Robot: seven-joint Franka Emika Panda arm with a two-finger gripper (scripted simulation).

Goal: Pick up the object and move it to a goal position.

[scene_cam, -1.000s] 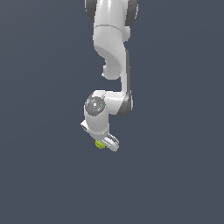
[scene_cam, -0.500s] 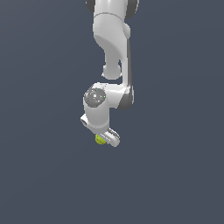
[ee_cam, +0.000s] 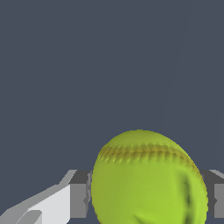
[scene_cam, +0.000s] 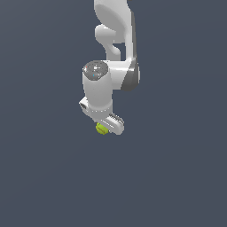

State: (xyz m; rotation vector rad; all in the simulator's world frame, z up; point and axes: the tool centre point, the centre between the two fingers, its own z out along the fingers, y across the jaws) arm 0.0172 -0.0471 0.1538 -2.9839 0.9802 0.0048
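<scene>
The object is a small yellow-green ball [scene_cam: 102, 129] with a darker stitched seam. In the exterior view it peeks out under the white arm's hand, with only its upper edge hidden. My gripper [scene_cam: 106, 126] is shut on it. In the wrist view the ball [ee_cam: 148, 179] fills the space between the two grey finger pads [ee_cam: 78, 200], which press on it from both sides. Ball and gripper hang in front of a plain dark grey background, with no contact to any surface showing.
Only the white arm [scene_cam: 113, 40] reaching down from above and a uniform dark grey-blue surface [scene_cam: 44, 177] show around the gripper. No goal marker or other object shows in either view.
The arm has risen in the exterior view, carrying the ball upward with it. The gripper stays shut on the ball throughout.
</scene>
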